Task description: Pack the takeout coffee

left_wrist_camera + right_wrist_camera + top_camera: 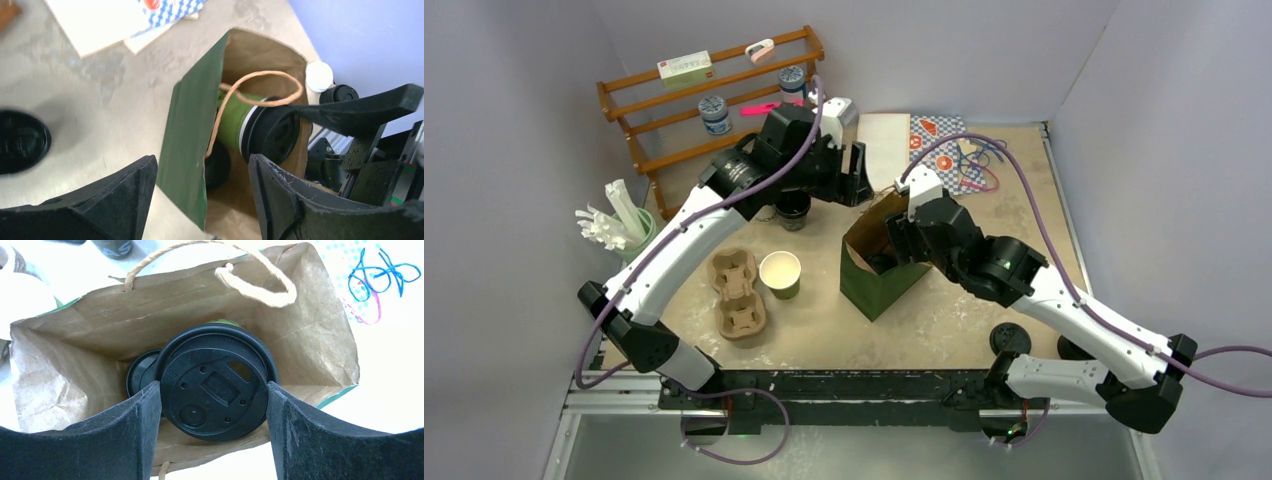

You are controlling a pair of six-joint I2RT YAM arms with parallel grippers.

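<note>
My right claw point(214, 390) is clamped across the black lid point(215, 385) of the takeout coffee point(232, 120), mid-frame inside the paper bag point(70, 315) — light, thin-walled, crushable, so I judge the stiff rim the place to hold. My left claw point(202, 160) stands apart, in the air beside the bag. I count one bag, one lidded cup, one lidless green cup point(781, 273), one black cup point(792, 211) — and one cardboard carrier point(732, 270).

one bag point(879, 290), one lidded green cup point(232, 120)
</note>
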